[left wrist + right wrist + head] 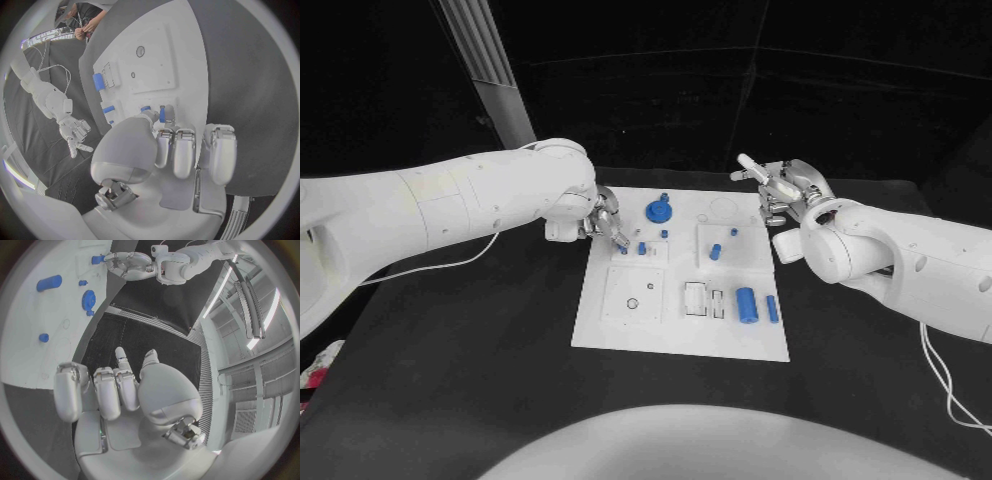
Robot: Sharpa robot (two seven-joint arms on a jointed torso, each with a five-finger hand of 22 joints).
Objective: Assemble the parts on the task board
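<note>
Left hand (600,222) is beside a small blue peg (622,243) (probably light, rigid, slippery; grip its sides) left of centre; right hand (788,190) fingers apart.

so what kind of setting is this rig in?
Probably a robotics lab test cell: a black table holding a white task board with small blue parts, against a dark backdrop, with bare ceiling strip lights in the right wrist view.

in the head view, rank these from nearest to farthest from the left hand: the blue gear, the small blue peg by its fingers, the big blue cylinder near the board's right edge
1. Small blue peg: right beside the left hand, on the board's left part.
2. Blue gear: near the board's far edge, a little to the hand's right.
3. Big blue cylinder: across the task board, toward its right, near side.
</note>
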